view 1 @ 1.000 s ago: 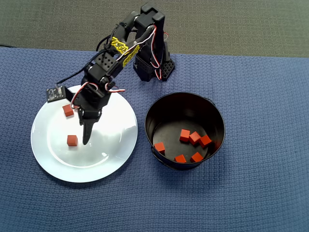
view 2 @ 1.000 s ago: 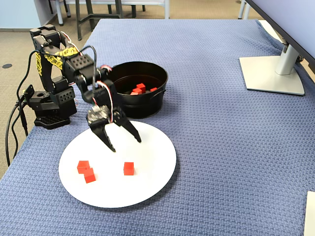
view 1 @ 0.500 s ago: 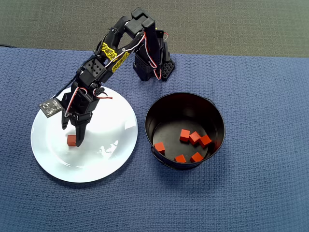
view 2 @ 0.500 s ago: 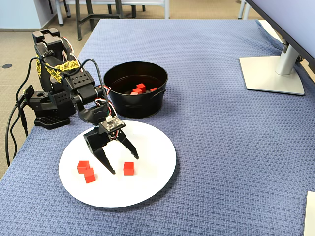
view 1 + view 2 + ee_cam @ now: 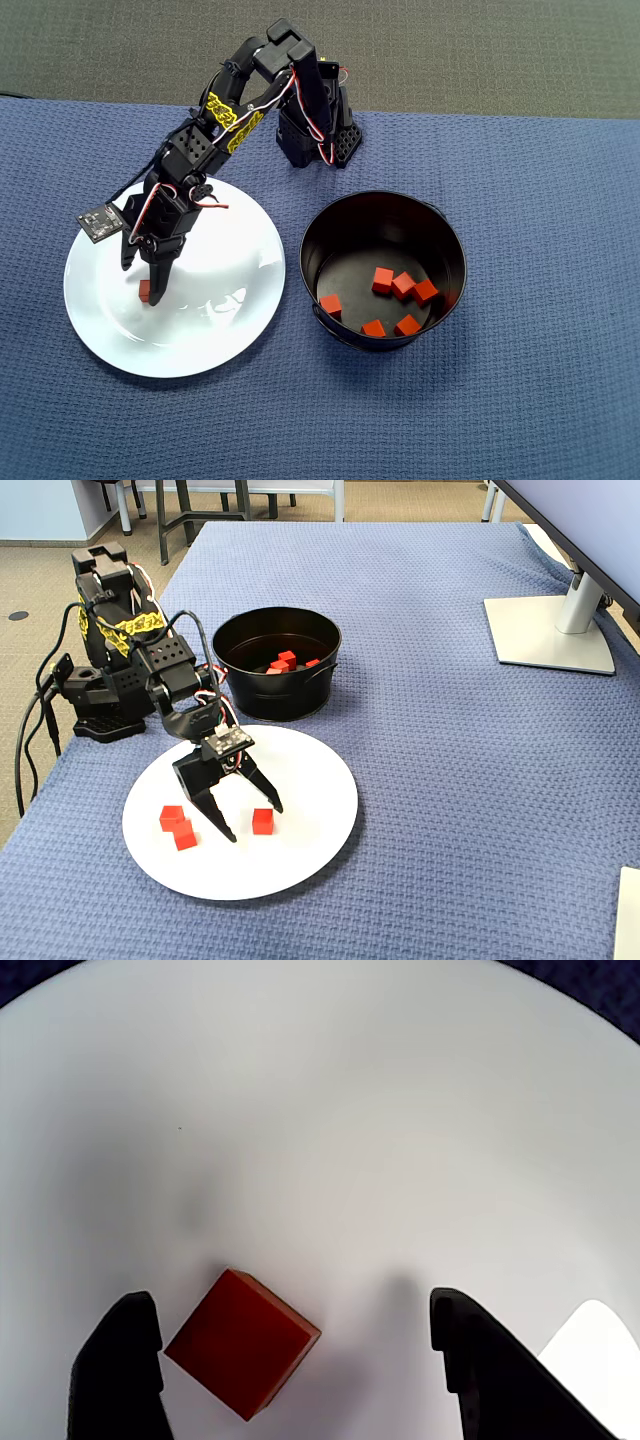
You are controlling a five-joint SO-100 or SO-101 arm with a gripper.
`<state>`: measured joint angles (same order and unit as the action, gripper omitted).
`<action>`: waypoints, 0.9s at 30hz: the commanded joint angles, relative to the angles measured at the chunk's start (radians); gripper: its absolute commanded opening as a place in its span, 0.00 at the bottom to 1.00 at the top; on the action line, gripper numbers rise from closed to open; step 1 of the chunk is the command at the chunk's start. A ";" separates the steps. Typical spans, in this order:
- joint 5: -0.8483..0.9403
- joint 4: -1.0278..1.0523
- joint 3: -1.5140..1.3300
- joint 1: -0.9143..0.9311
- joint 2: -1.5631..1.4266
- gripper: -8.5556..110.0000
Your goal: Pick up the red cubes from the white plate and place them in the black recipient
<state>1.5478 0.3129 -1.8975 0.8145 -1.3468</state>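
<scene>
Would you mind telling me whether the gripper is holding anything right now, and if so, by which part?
Nothing is held. The gripper is open over the white plate; one red cube lies between its fingers, not clamped.

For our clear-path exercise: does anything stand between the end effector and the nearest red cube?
Nothing visible does. The red cube lies on the bare white plate, between the jaws of the open end effector.
</scene>
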 commanded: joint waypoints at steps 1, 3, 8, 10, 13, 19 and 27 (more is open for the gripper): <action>-0.006 -0.067 0.000 -0.026 -0.002 0.30; -0.017 -0.072 0.002 -0.031 0.009 0.30; -0.031 -0.104 -0.014 -0.040 0.032 0.30; -0.037 -0.121 -0.015 -0.044 0.046 0.29; -0.041 -0.132 -0.020 -0.049 0.055 0.28; -0.046 -0.141 -0.057 -0.064 0.041 0.25; -0.060 -0.170 -0.160 -0.094 -0.026 0.20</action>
<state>1.5064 0.1565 -2.0172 0.7501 -1.3208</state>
